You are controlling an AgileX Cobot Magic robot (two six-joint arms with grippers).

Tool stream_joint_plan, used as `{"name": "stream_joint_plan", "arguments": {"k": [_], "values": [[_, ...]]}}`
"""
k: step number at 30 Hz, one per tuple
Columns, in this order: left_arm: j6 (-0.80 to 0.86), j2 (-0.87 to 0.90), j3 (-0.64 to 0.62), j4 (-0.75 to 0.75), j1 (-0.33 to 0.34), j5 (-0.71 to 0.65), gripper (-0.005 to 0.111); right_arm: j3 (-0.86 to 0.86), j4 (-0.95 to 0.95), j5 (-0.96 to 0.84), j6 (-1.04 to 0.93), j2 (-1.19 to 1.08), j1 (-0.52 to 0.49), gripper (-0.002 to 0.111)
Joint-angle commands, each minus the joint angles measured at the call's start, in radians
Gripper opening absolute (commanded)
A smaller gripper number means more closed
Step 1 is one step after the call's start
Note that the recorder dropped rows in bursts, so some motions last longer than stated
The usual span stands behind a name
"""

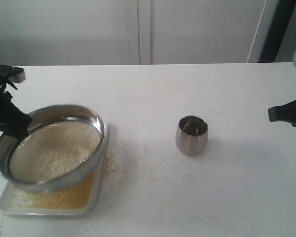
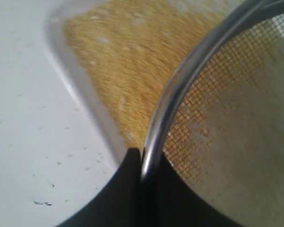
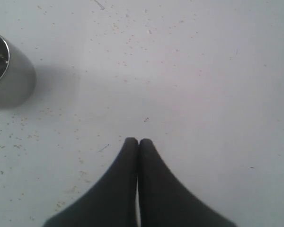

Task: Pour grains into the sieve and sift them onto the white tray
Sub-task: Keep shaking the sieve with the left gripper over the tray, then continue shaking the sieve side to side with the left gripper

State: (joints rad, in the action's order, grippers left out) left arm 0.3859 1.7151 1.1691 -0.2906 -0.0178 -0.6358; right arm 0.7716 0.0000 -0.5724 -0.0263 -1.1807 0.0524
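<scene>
The steel sieve [image 1: 52,148] hangs tilted above the white tray [image 1: 2,205] at the left. My left gripper [image 1: 12,126] is shut on the sieve's rim [image 2: 165,109], one finger on each side of the wall. Pale off-white grains [image 1: 54,150] lie on the mesh [image 2: 222,94]. Fine golden grains [image 1: 64,197] cover the tray [image 2: 66,66] below, and the left wrist view shows these golden grains [image 2: 123,61] too. My right gripper [image 3: 138,141] is shut on nothing, above bare table at the right edge [image 1: 286,113].
A small steel cup [image 1: 191,135] stands upright in the middle of the table, also seen at the edge of the right wrist view [image 3: 7,71]. Scattered yellow grains [image 1: 113,168] dot the table beside the tray.
</scene>
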Motion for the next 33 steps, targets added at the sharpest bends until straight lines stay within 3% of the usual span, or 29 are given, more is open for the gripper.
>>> {"name": "stream_joint_plan", "arguments": {"k": [1,5,6,7,10,11,12,15,17,19,22,23,25,26,28,29,31,33], "values": [[-0.301,-0.012,0.007,-0.049,0.006,0.123,0.000,0.005,0.000,0.006,-0.003,0.007,-0.004,0.000],[0.383,-0.012,0.007,-0.047,-0.056,-0.011,0.000,0.005,0.000,0.006,-0.003,0.007,-0.004,0.000],[0.386,-0.012,0.007,-0.049,-0.057,-0.020,0.000,0.005,0.000,0.006,-0.003,0.007,-0.004,0.000],[0.277,-0.012,0.007,-0.049,-0.054,0.009,0.000,0.005,0.000,0.006,-0.003,0.007,-0.004,0.000],[-0.281,-0.012,0.007,-0.049,-0.015,0.150,0.000,0.005,0.000,0.006,-0.003,0.007,-0.004,0.000],[-0.354,-0.012,0.007,-0.049,-0.013,0.165,0.000,0.005,0.000,0.006,-0.003,0.007,-0.004,0.000],[-0.296,-0.012,0.007,-0.049,-0.019,0.170,0.000,0.005,0.000,0.006,-0.003,0.007,-0.004,0.000],[0.206,-0.012,0.007,-0.047,-0.070,0.103,0.000,0.005,0.000,0.006,-0.003,0.007,-0.004,0.000],[0.402,-0.012,0.007,-0.043,-0.087,0.023,0.000,0.005,0.000,0.006,-0.003,0.007,-0.004,0.000],[0.271,-0.015,0.007,-0.040,-0.083,0.063,0.000,0.005,0.000,0.006,-0.003,0.007,-0.004,0.000],[-0.286,-0.016,0.007,-0.046,-0.039,0.176,0.000,0.005,0.000,0.006,-0.003,0.007,-0.004,0.000],[-0.365,-0.016,0.007,-0.046,-0.035,0.190,0.000,0.005,0.000,0.006,-0.003,0.007,-0.004,0.000],[-0.190,-0.016,0.007,-0.045,-0.046,0.188,0.000,0.005,0.000,0.006,-0.003,0.007,-0.004,0.000],[0.048,-0.016,0.007,-0.045,-0.064,0.154,0.000,0.005,0.000,0.006,-0.003,0.007,-0.004,0.000],[0.344,-0.016,0.007,-0.042,-0.081,0.059,0.000,0.005,0.000,0.006,-0.003,0.007,-0.004,0.000],[0.389,-0.016,0.007,-0.042,-0.084,0.016,0.000,0.005,0.000,0.006,-0.003,0.007,-0.004,0.000],[0.186,-0.016,0.007,-0.042,-0.067,0.075,0.000,0.005,0.000,0.006,-0.003,0.007,-0.004,0.000],[-0.192,-0.016,0.007,-0.044,-0.037,0.154,0.000,0.005,0.000,0.006,-0.003,0.007,-0.004,0.000]]}}
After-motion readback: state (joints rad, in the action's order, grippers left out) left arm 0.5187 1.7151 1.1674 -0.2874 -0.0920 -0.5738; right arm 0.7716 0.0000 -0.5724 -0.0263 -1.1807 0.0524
